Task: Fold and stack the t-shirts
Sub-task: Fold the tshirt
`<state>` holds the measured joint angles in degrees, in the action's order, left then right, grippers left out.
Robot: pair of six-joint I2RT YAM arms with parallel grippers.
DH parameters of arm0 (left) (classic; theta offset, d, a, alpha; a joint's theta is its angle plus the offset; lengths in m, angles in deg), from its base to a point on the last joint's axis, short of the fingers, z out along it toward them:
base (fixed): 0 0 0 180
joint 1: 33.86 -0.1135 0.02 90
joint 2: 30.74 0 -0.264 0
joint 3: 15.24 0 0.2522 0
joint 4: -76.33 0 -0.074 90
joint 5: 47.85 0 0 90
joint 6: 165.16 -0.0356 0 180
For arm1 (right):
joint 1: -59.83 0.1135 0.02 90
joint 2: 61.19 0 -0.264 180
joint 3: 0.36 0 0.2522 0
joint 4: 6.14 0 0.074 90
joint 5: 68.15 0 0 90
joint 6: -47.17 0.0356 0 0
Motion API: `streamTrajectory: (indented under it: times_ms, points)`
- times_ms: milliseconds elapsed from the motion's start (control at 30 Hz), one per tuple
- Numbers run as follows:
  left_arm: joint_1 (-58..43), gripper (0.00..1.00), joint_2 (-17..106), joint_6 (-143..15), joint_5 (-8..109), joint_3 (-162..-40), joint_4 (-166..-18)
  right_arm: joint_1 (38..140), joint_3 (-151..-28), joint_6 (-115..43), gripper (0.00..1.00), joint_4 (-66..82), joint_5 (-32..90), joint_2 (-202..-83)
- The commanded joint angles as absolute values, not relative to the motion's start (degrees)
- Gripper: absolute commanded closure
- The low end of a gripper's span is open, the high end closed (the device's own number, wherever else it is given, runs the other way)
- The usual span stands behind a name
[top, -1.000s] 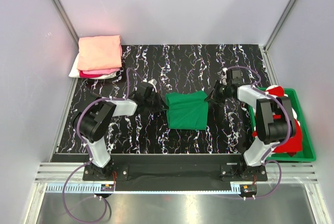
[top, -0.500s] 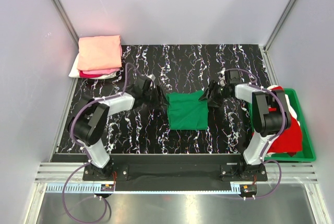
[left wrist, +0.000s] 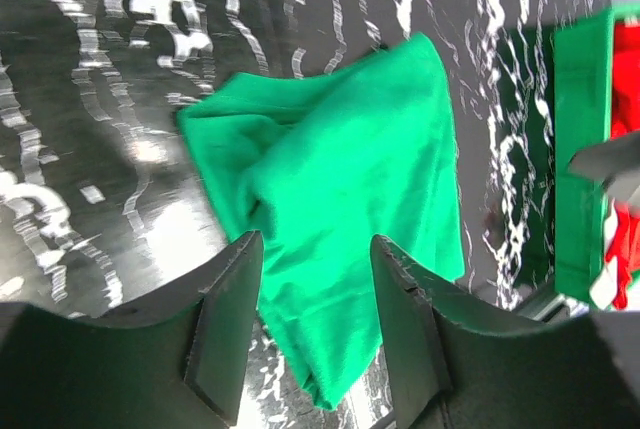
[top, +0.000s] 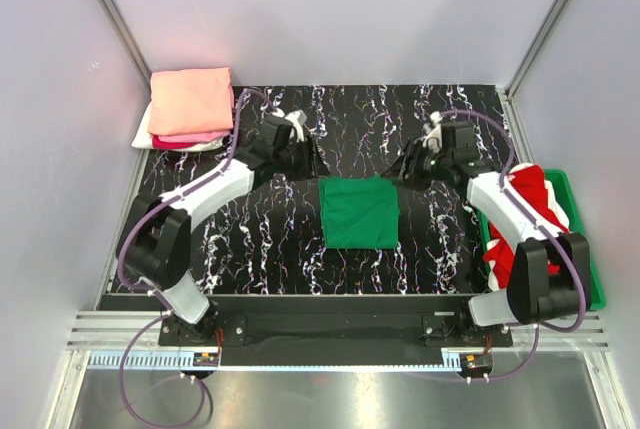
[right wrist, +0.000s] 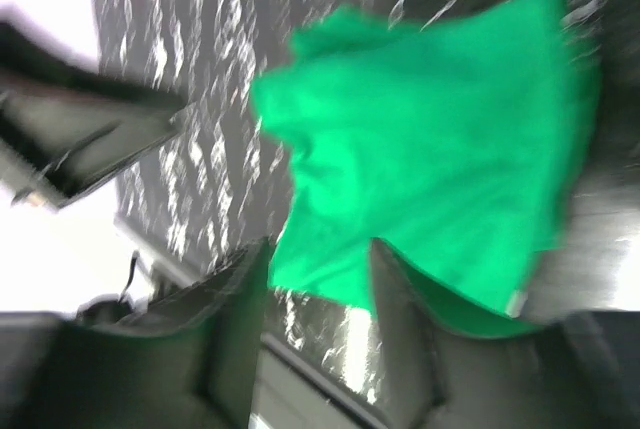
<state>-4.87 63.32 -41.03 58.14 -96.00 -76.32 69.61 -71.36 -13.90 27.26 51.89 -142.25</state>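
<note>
Green t-shirt lies dead centre on the table, squared up into a compact rectangle. Both arms hang just off its far edge. Left gripper sits at about 11 o'clock from the cloth and right gripper at about 1 o'clock. Neither touches it.

In the left wrist view the left gripper shows its jaws parted at a middling width with nothing between them, only the green t-shirt on the table below. The right wrist view is blurred. Even so, the right gripper reads the same way, jaws apart and empty above the green t-shirt.

The fold looks finished, so I'd call this the pick-up for the stack at 10 o'clock, with the salmon t-shirt on top of it.

To do it well, each gripper should come down on its own far corner and bite through every layer, not just the top one. A soft ridge near one corner in the left wrist view suggests loose layers there. Then lift level and together, so the bundle doesn't sag open, and set it square on the salmon.

Over at 4 o'clock, the red t-shirt waits in the bin.
</note>
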Motion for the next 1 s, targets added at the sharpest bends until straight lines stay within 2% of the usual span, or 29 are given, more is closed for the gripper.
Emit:
streamTrajectory:
  times_ms: [0,67,100,300,467,600,700,733,867,967]
  points:
    - [-3.0,0.51,68.5,-42.6,63.6,-99.5,-79.1,73.5,-66.1,-9.1,0.54,20.4,58.5,-143.2]
    - [-2.5,0.53,71.5,-41.9,64.9,-100.7,-80.5,77.0,-63.5,-7.1,0.66,13.3,62.5,-144.6]
    - [-2.4,0.53,72.6,-41.7,65.7,-101.8,-80.9,78.1,-62.1,-5.1,0.67,10.8,63.6,-146.3]
    - [-2.7,0.56,81.8,-43.0,67.3,-108.0,-79.3,80.2,-56.1,0.6,0.71,-6.3,68.8,-154.9]
    - [-5.1,0.59,89.8,-45.4,67.5,-114.1,-75.7,80.2,-46.2,5.7,0.71,-22.3,71.1,-162.0]
    - [-6.3,0.61,93.3,-47.1,67.9,-116.6,-73.8,80.3,-42.1,7.7,0.70,-29.7,72.2,-170.6]
    - [-7.1,0.62,94.5,-47.8,68.2,-117.0,-73.7,80.3,-41.3,9.6,0.56,-33.8,73.2,-173.2]
    - [-7.5,0.62,94.9,-48.0,68.2,-117.3,-73.3,80.3,-41.5,9.8,0.49,-33.9,73.3,-173.0]
    - [-7.8,0.63,94.8,-49.7,68.2,-121.5,-68.9,80.2,-44.1,7.9,0.37,-26.8,73.4,-167.0]
    - [-7.8,0.49,90.3,-49.7,67.5,-123.6,-67.1,80.3,-49.5,2.1,0.30,-11.8,71.0,-158.4]
